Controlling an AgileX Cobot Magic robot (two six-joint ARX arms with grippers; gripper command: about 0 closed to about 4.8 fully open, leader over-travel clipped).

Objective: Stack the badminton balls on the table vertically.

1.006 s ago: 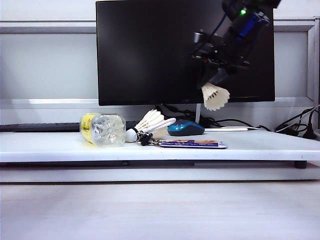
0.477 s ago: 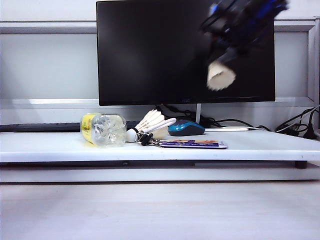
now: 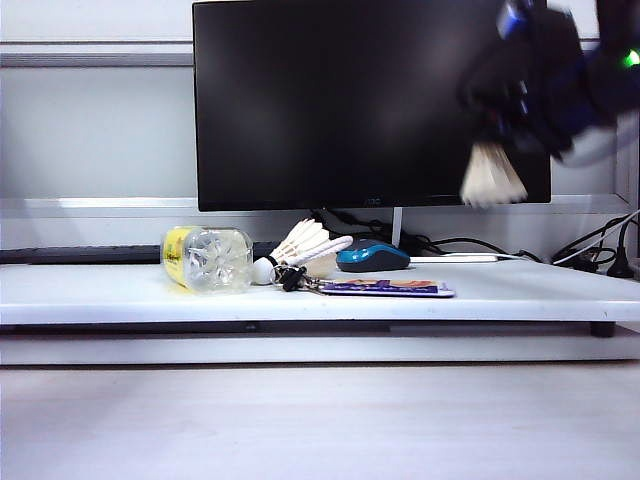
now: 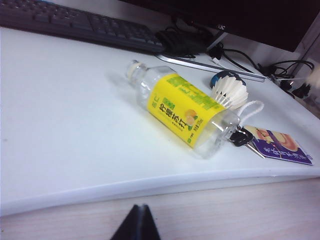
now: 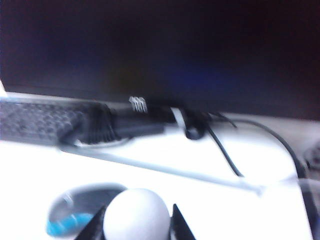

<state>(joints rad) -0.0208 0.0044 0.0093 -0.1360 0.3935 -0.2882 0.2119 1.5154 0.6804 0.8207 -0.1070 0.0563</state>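
Our right gripper (image 5: pixel 134 227) is clamped on one shuttlecock (image 3: pixel 492 178) high in front of the monitor (image 3: pixel 340 100). The other shuttlecock (image 3: pixel 300 250) lies well below, between bottle (image 3: pixel 207 259) and mouse. If we drop in crooked, the bottle rolls. The left gripper (image 4: pixel 136 225) is shut.

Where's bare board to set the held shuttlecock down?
Free: board left of the bottle, and right of the tag. Crowded mid-board: bottle, lying shuttlecock, keys, mouse. Right gripper holds the other shuttlecock high.
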